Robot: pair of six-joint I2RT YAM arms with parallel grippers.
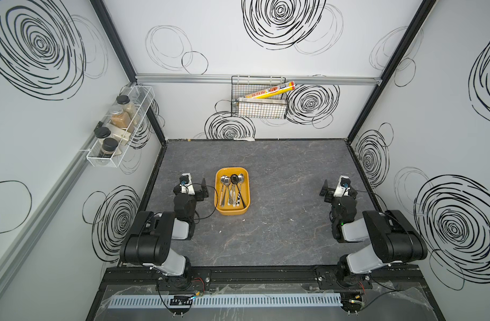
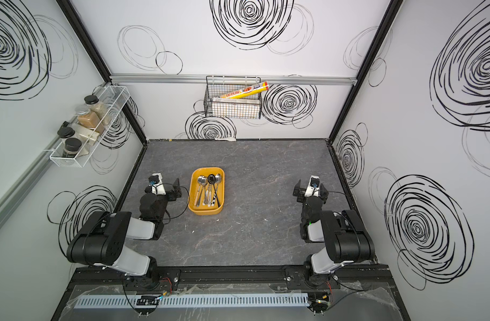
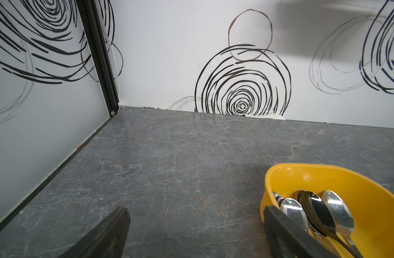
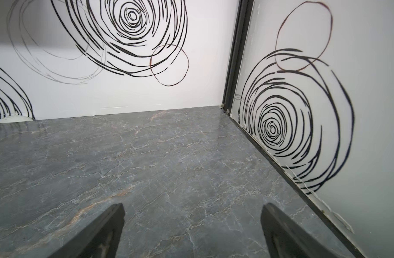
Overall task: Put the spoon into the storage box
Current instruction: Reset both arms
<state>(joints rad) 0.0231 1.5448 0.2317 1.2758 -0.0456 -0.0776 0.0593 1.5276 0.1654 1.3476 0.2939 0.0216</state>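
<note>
A grey marbled counter (image 1: 279,194) lies between white walls (image 1: 210,41) drawn with black swirls. A white wire rack (image 1: 105,162) on the side wall holds lidded jars (image 1: 109,147). A black wire basket (image 1: 266,114) on the back wall holds a tilted yellow wrap box (image 1: 271,90).

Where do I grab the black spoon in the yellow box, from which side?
Probably mid-handle, from above, jaws across it. The black spoon seems to lie atop the steel spoons in the storage box, handle slanting to the near right corner; the walls block side approaches.
</note>
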